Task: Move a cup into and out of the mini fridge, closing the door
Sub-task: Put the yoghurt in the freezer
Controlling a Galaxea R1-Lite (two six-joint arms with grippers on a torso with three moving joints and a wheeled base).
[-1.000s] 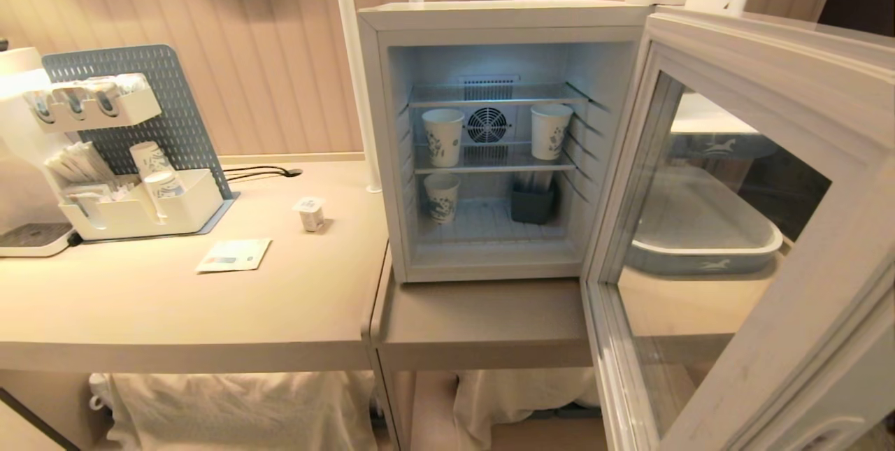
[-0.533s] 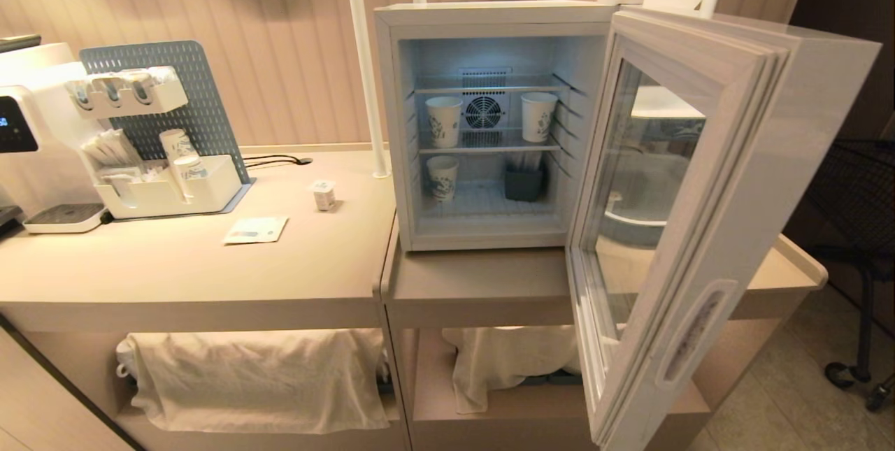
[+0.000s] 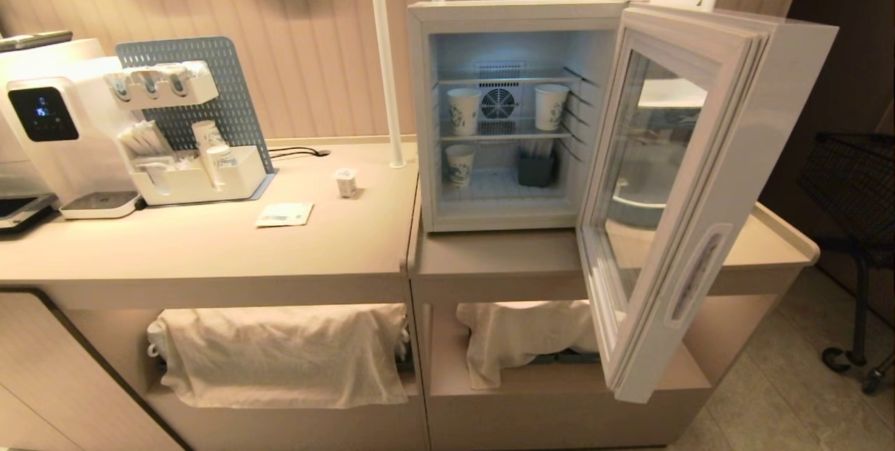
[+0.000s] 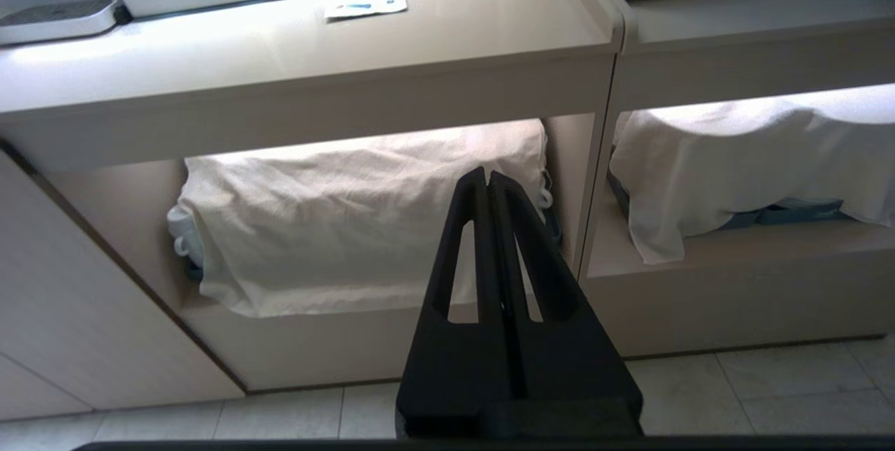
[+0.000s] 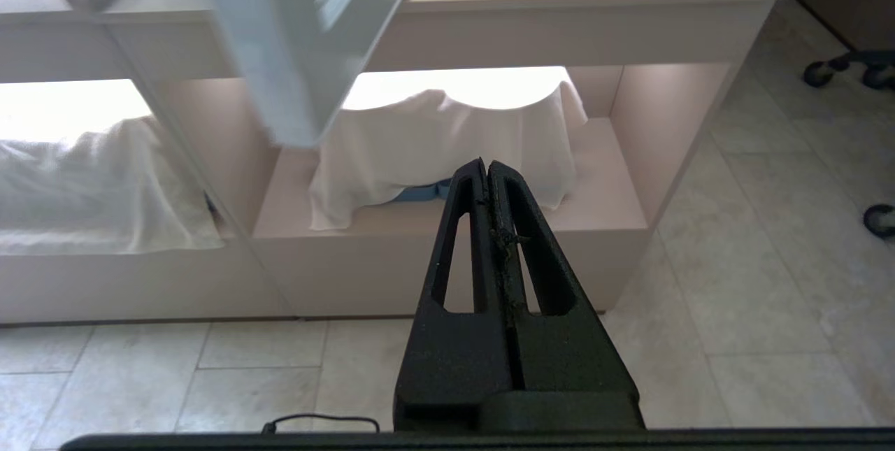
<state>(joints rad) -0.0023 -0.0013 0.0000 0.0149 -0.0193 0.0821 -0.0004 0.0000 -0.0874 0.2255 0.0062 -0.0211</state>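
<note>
The boxy white mini fridge [image 3: 503, 115] stands on the beige tabletop [image 3: 210, 255], lit inside, its pale-framed glass door [image 3: 671, 185] swung wide open toward the right. On the wire shelves sit three taller white paper cups with blue print [image 3: 463, 111] and a small dark grey container [image 3: 537, 168]. The small squat white tub-style cup [image 3: 346, 182] stands upright on the tabletop outside the fridge, to its left, near a flat white card [image 3: 284, 214] and well apart from both grippers. Further left are a white organiser tray on a grey-blue pegboard [image 3: 199, 122] and a white countertop appliance with a dark display [image 3: 52, 122].

Neither arm shows in the head view. The left gripper [image 4: 487, 182] hangs low before the open shelf under the tabletop, where a crumpled white cloth [image 4: 349, 213] lies; its black fingers are pressed together, holding nothing. The right gripper [image 5: 487, 171] hangs likewise above the tiled floor [image 5: 769, 262], below the door's lower corner, fingers together and empty
</note>
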